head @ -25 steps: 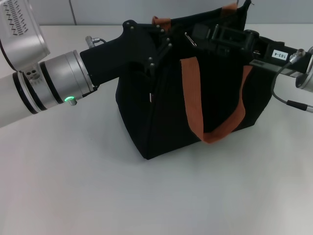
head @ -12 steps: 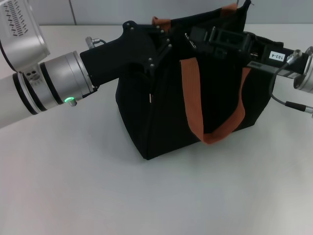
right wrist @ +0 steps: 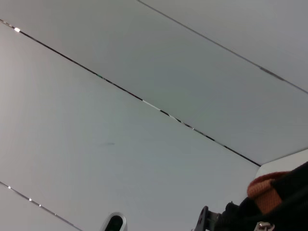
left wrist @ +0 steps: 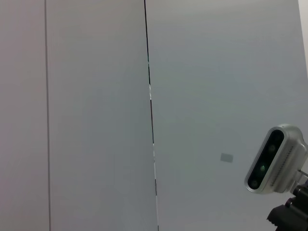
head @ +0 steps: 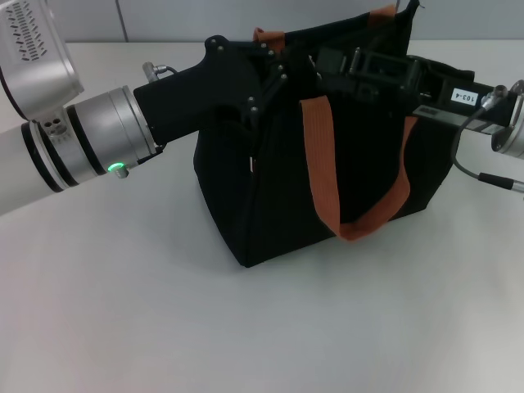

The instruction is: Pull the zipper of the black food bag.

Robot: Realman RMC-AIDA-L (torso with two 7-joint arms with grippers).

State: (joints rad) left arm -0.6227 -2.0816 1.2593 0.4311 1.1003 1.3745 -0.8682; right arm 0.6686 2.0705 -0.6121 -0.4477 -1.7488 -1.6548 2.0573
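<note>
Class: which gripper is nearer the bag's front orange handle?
Right. The right gripper is above the handle at the bag's top; the left gripper is at the left corner.

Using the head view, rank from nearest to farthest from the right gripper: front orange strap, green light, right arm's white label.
1. Front orange strap, just below the right gripper on the bag's front.
2. White label, back along the right arm.
3. Green light, on the left arm's wrist.
</note>
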